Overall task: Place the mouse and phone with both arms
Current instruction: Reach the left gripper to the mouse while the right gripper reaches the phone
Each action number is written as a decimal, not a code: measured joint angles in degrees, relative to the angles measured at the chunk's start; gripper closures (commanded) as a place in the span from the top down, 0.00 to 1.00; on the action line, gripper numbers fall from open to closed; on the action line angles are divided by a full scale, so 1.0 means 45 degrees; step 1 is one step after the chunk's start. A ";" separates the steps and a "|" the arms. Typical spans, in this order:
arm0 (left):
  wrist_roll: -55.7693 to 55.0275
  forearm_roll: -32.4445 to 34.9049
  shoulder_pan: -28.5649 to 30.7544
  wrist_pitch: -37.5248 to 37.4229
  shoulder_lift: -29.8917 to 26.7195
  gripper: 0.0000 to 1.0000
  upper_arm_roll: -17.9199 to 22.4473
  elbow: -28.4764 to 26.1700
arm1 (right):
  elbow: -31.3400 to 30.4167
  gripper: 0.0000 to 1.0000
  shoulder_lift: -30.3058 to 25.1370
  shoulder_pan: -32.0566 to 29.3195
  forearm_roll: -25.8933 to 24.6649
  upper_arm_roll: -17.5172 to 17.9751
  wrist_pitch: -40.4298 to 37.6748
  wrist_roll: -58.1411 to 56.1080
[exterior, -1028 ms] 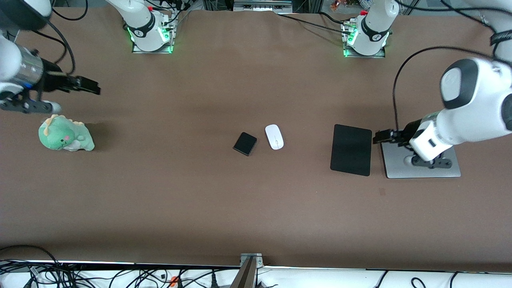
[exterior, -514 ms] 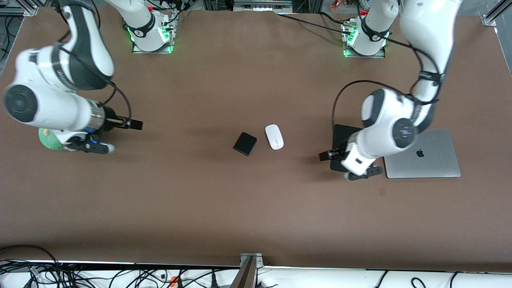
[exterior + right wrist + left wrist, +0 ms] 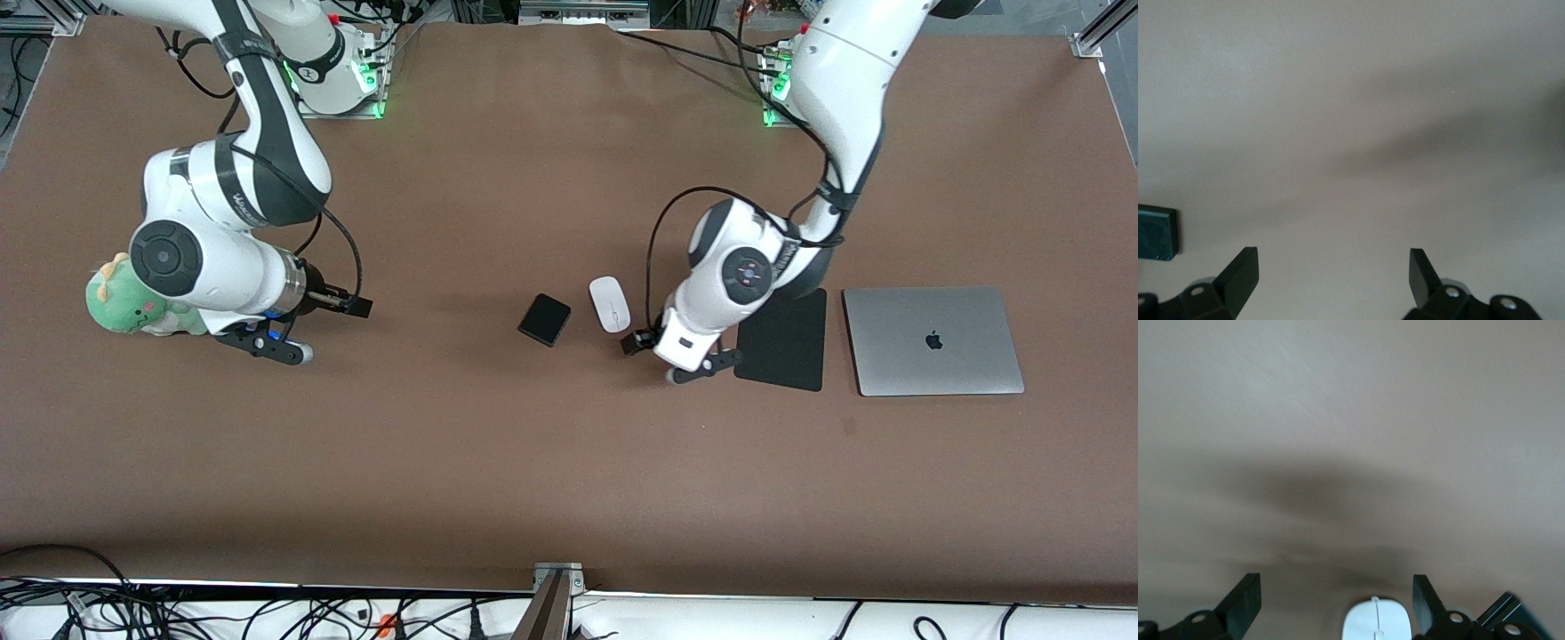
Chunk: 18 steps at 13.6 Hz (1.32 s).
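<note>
The white mouse [image 3: 610,304] and the small black phone [image 3: 544,320] lie side by side mid-table. My left gripper [image 3: 633,343] is open over the table just nearer the front camera than the mouse, toward the black mat. The mouse [image 3: 1376,620] shows between its open fingers in the left wrist view, gripper [image 3: 1336,595]. My right gripper [image 3: 358,307] is open over bare table, well off from the phone toward the right arm's end. In the right wrist view the open gripper [image 3: 1333,273] is over bare table, with a dark slab's corner [image 3: 1157,231] at the edge.
A large flat black mat [image 3: 782,341] lies beside a closed grey laptop [image 3: 932,340] toward the left arm's end. A green plush dinosaur [image 3: 124,300] sits at the right arm's end, partly hidden by the right arm.
Both arms have swung in toward the table's middle. The left gripper moved from over the mat to beside the mouse. The right gripper moved closer to the phone. Mouse and phone have not moved.
</note>
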 measured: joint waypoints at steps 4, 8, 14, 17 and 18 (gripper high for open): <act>-0.0579 0.1230 -0.0815 0.0092 0.0262 1.00 0.0012 0.0002 | 0.0012 1.00 0.0372 0.0247 0.0000 0.0000 0.0652 0.0757; -0.1154 0.1254 -0.1654 0.0150 0.0481 1.00 0.0028 -0.0001 | 0.0028 1.00 0.0627 0.0635 0.0000 0.0003 0.1134 0.1373; -0.1597 0.1272 -0.1892 0.0185 0.0664 0.32 0.0098 -0.0101 | 0.0042 1.00 0.0734 0.0947 0.0000 0.0003 0.1354 0.1762; -0.1843 0.1476 -0.1942 0.0204 0.0665 0.24 0.0121 -0.0097 | 0.0043 1.00 0.0739 0.0974 0.0000 0.0001 0.1380 0.1776; -0.1849 0.1487 -0.1943 0.0209 0.0656 0.25 0.0154 -0.0085 | 0.0045 1.00 0.0740 0.0979 0.0000 0.0000 0.1428 0.1776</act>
